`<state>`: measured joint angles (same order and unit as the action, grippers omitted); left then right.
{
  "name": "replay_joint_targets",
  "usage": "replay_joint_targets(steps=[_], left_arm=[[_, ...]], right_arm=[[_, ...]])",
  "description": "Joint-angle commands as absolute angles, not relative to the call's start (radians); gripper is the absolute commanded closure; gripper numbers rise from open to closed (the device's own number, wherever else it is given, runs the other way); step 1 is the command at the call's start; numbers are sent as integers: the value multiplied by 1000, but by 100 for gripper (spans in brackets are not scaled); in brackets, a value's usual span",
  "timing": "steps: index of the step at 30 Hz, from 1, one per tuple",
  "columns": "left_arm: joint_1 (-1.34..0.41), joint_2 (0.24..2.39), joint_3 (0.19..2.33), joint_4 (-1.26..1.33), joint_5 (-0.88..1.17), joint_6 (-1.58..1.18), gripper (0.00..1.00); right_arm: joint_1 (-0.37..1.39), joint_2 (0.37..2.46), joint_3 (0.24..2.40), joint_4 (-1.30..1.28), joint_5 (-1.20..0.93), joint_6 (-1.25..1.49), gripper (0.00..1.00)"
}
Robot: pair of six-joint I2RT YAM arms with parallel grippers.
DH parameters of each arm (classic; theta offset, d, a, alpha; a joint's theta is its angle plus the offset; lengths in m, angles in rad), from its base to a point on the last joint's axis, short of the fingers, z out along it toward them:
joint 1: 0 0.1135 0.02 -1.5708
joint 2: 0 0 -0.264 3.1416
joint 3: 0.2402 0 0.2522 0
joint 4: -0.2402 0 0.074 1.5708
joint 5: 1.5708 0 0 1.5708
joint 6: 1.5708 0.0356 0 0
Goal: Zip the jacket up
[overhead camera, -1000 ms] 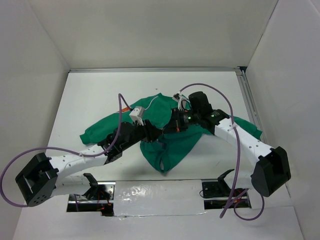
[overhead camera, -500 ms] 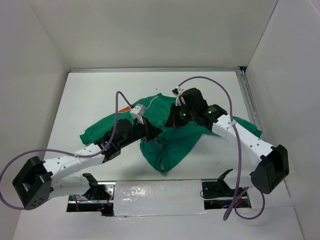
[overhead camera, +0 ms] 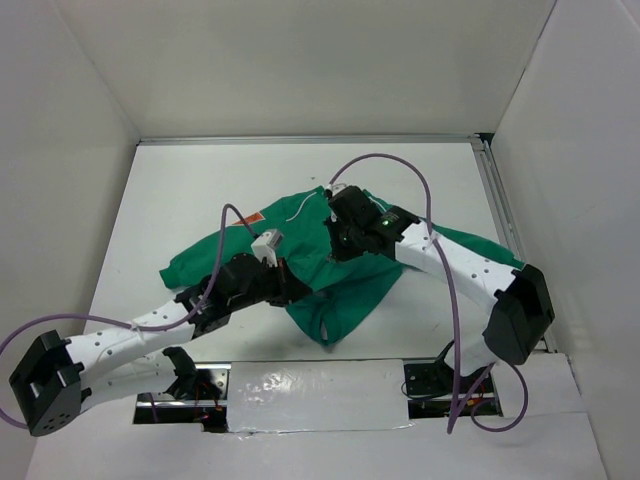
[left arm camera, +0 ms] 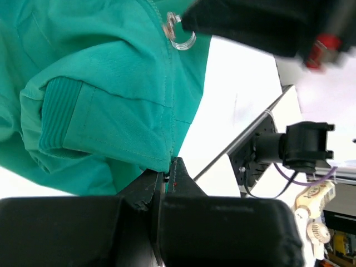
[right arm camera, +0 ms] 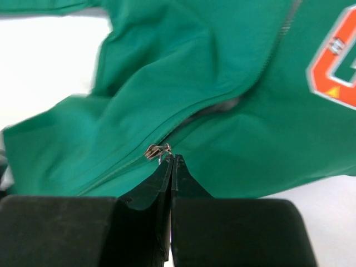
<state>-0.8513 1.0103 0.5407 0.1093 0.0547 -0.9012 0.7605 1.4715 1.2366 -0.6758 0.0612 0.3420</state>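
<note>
Top view, jacket: the green jacket (overhead camera: 345, 275) lies crumpled mid-table (overhead camera: 190, 190) between the two arms, with a sleeve out to each side.
Top view, patch: an orange patch (overhead camera: 254, 217) shows on the jacket's far left part.
Top view, left gripper: the left gripper (overhead camera: 297, 290) is held above the table at the jacket's near edge, towards the middle; the fingers are not visible from here.
Top view, right gripper: the right gripper (overhead camera: 340, 245) is on the jacket's middle, farther from the bases.
Left wrist, left gripper: fingers together (left arm camera: 169, 167), clamped on the fabric edge just beside the ribbed hem (left arm camera: 58, 119).
Left wrist, ring: a shiny ring (left arm camera: 182, 38) sits at the seam's far end, against a black body.
Right wrist, right gripper: fingers pressed together (right arm camera: 172, 161), tips touching the slider (right arm camera: 157, 151); whether they pinch it cannot be told.
Right wrist, zip: the edges gape from the slider towards the patch (right arm camera: 334, 61).
</note>
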Motion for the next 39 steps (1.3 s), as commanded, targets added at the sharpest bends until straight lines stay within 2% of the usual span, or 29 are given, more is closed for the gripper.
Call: replay_joint_targets(steps=[1, 5, 10, 14, 15, 17, 18, 21, 22, 25, 26, 31, 32, 33, 36, 38, 39], left_arm=[[-873, 933, 519, 36, 118, -934, 100], [-874, 868, 488, -57, 103, -989, 100], [-876, 830, 451, -109, 80, -1011, 100], [-873, 830, 434, -110, 66, -1014, 100], [-871, 828, 431, -112, 67, -1009, 100], [-859, 830, 425, -118, 60, -1008, 100], [-853, 842, 420, -121, 61, -1006, 100], [-799, 880, 402, -89, 74, -994, 100], [-790, 891, 402, -81, 72, -996, 100], [-770, 913, 426, -120, 68, -1008, 100], [-769, 907, 433, -127, 61, -1006, 100], [-759, 819, 460, -224, 14, -1006, 100], [-759, 812, 466, -248, 6, -1008, 100], [-756, 802, 469, -285, 6, -1011, 100], [-753, 799, 479, -319, -58, -1021, 100], [-747, 811, 491, -380, -93, -1042, 100], [-749, 818, 491, -402, -103, -1057, 100]], right_arm=[[717, 1521, 1299, -652, 302, 337, 100], [614, 1687, 1391, -658, 472, 382, 100], [407, 1908, 1630, -679, 644, 396, 100], [173, 2206, 1984, -713, 670, 365, 100], [137, 2258, 2163, -709, 661, 356, 100], [66, 2400, 2440, -797, 562, 365, 100], [58, 2414, 2462, -752, 522, 356, 100], [69, 2329, 2280, -567, 409, 284, 100], [74, 2262, 2226, -549, 267, 270, 100], [89, 2112, 2016, -526, 99, 253, 100], [98, 2059, 1853, -494, 33, 244, 100], [170, 1766, 1426, -387, -194, 257, 100], [178, 1743, 1381, -359, -304, 267, 96], [182, 1697, 1329, -341, -354, 275, 88], [183, 1663, 1177, -262, -558, 314, 54], [186, 1667, 1121, -224, -633, 316, 49], [187, 1681, 1106, -218, -671, 316, 42]])
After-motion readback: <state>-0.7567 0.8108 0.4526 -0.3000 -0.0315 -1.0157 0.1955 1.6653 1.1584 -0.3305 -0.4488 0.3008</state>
